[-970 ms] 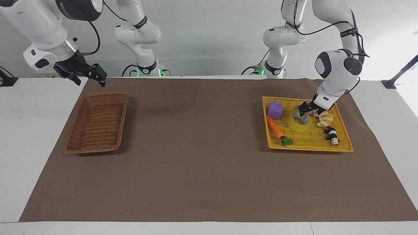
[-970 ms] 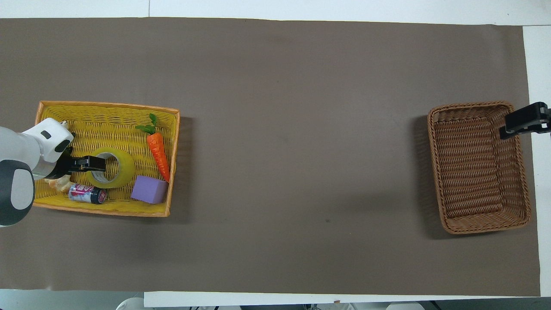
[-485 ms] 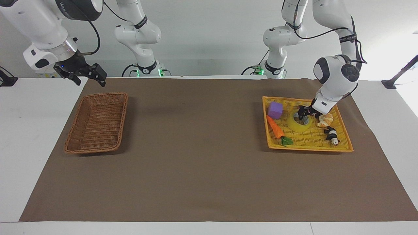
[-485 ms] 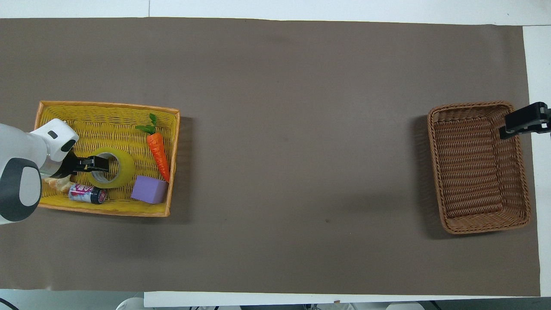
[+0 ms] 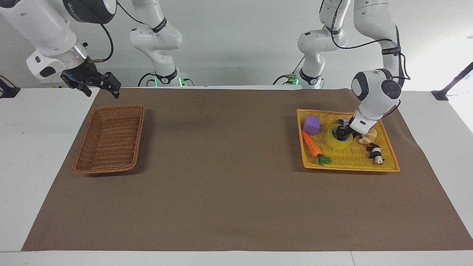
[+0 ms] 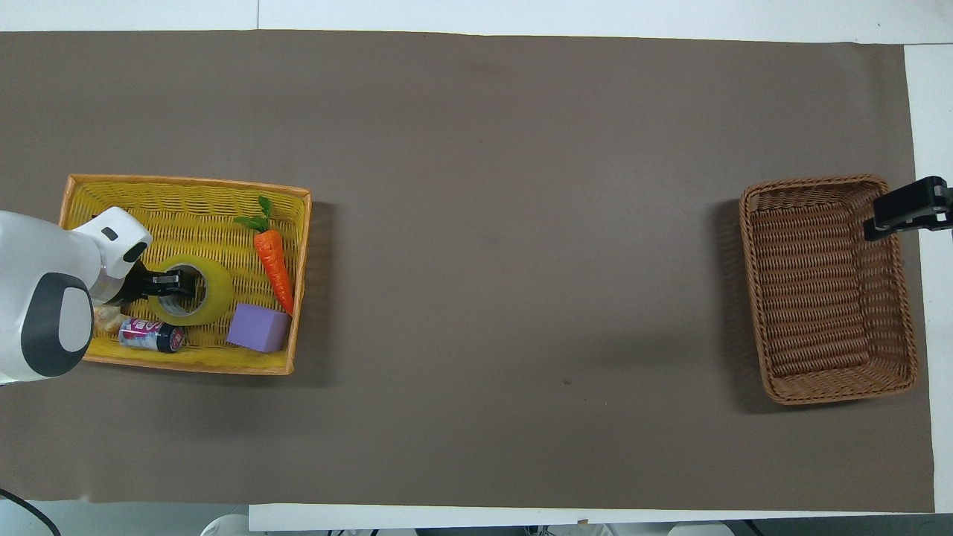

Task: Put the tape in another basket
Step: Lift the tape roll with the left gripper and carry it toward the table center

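Observation:
The yellow tape lies flat in the shallow yellow tray at the left arm's end of the table; the overhead view shows it too. My left gripper is open and low on the tape's rim, at the side toward the tray's end, with one finger in the core hole. The brown wicker basket stands empty at the right arm's end. My right gripper is open and waits in the air by the basket's end farthest from the robots.
The tray also holds a toy carrot, a purple block, a small can, a bread piece and a panda figure, all close around the tape. A brown mat covers the table between tray and basket.
My left gripper has come lower and moved a little farther over the tape, its finger now in the core hole. The tape, the basket and the right arm have not moved.

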Motion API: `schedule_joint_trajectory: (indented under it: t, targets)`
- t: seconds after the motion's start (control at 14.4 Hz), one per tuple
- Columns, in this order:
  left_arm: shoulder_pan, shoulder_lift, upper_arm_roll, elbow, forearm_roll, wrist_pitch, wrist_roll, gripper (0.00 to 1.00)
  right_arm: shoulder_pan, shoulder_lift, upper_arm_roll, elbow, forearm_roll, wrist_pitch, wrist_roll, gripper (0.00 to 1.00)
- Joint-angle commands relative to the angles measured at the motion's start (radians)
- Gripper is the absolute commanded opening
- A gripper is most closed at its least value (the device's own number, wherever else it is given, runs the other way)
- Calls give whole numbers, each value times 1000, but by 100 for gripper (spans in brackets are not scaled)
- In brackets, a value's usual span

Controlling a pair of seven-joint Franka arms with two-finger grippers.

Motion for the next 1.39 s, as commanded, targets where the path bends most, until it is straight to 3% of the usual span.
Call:
schedule_joint_trajectory:
  t: [0.0, 0.35, 0.49, 0.76, 0.97, 1.18, 1.32]
  targets:
    - [4, -11, 3, -28, -6, 29, 1, 36, -7, -7, 5, -9, -3, -6, -24, 99]
    - [-4, 6, 3, -11, -6, 20, 1, 1, -7, -7, 5, -9, -3, -6, -23, 99]
    - [-9, 3, 3, 53, -8, -44, -7, 0, -7, -7, 5, -9, -3, -6, -23, 99]
    - [-59, 8, 3, 353, -74, -368, -53, 0, -7, -7, 5, -9, -3, -8, -24, 99]
    - [-182, 8, 3, 388, -146, -350, -255, 0, -7, -7, 6, -9, -3, -6, -23, 99]
    - [-286, 9, 3, 388, -304, -272, -301, 0, -7, -7, 5, -9, -3, -6, -23, 99]
    - [-364, 26, 3, 414, -338, -234, -387, 0, -7, -7, 5, -9, -3, -6, -19, 99]
